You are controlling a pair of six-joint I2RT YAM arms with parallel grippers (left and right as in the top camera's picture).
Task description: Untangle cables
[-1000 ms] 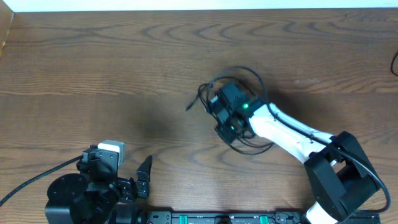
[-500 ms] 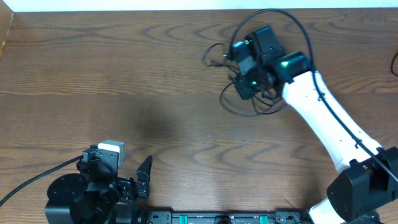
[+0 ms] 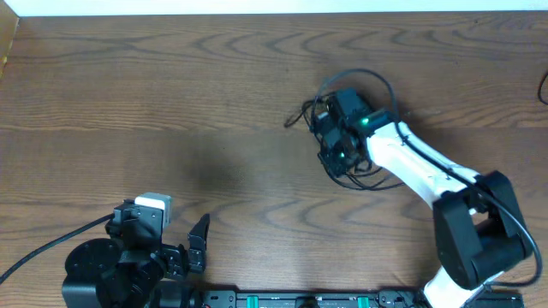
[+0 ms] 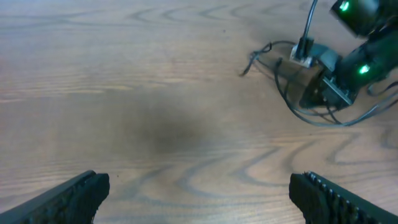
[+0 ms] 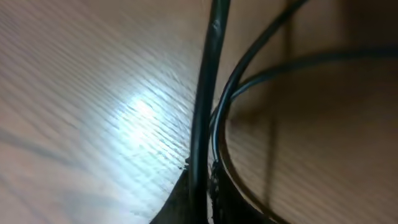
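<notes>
we pinch black cables (image 5: 205, 93) in right end effector (image 5: 200, 199), low over table (image 3: 128, 85), probably to drag tangle loose; left end effector (image 4: 202, 194) parked aside, fingers wide apart.

We read this as a robotics lab bench. A plain wood-grain table (image 3: 171, 94) carries machinery: a white-and-black right arm (image 3: 411, 162) reaching over the table's middle with green indicator lights (image 3: 363, 122) lit, a black left arm (image 3: 128, 257) mounted at the table's near edge, and an equipment rail (image 3: 282, 300) with green-marked ports along that same edge.
</notes>
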